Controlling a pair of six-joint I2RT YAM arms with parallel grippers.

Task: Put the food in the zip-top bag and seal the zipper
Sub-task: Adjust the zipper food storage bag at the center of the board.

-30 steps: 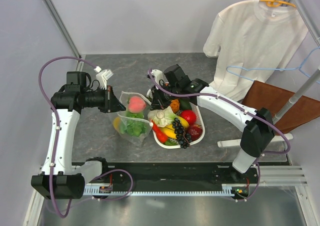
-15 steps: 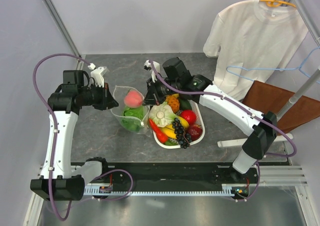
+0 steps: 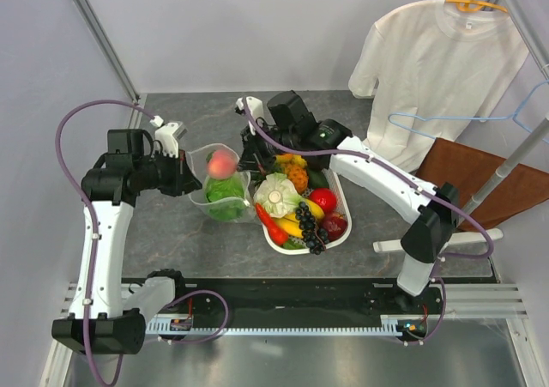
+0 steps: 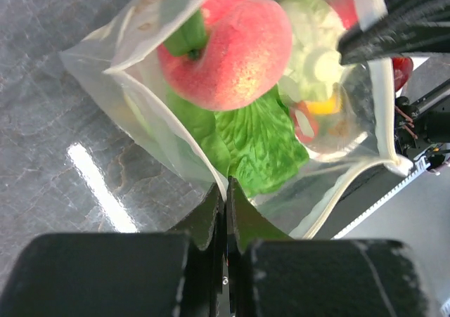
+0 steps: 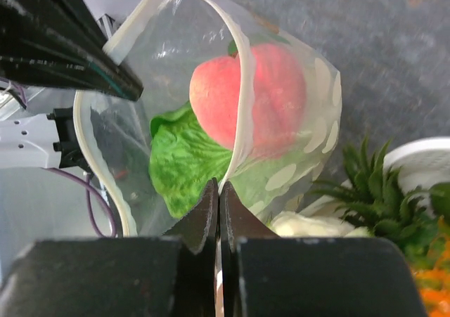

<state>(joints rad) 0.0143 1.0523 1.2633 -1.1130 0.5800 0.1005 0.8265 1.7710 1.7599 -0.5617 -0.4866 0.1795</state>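
The left pincer (image 4: 225, 203) is pressed together on the near rim of the zip-top bag (image 4: 140, 113). Just past its tips lies green lettuce (image 4: 260, 141), then the pink peach (image 4: 232, 50), both inside the bag. Across the open mouth the right pincer (image 5: 219, 199) pinches the opposite rim, with the zipper (image 5: 241, 92) running away from its tips. Close beside that pincer a white basket (image 3: 348, 211) of fruit crowds the tabletop (image 3: 171, 232). Farther off hangs a white T-shirt (image 3: 429, 61).

peach (image 4: 232, 50) on lettuce (image 4: 256, 145) in bag (image 4: 140, 99) | bag left of basket (image 3: 347, 220)
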